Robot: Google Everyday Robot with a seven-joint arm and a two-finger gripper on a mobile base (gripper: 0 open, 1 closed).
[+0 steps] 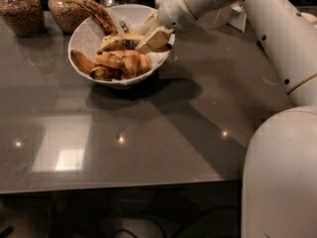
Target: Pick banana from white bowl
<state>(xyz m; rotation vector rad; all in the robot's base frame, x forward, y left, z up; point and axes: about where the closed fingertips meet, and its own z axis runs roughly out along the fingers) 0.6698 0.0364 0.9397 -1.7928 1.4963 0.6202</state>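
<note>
Banana (115, 42) lies among other fruit in the white bowl (81, 29) on the worktop (148, 133).
Gripper (139, 40) sits low at its right end, fingers parted; closing and lifting apparently remain.

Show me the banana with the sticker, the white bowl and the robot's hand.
banana (116, 43): camera view, yellow middle beside its dark sticker.
white bowl (83, 33): camera view, bare inner wall on the left.
hand (150, 32): camera view, front end, over the bowl's right side.
</note>
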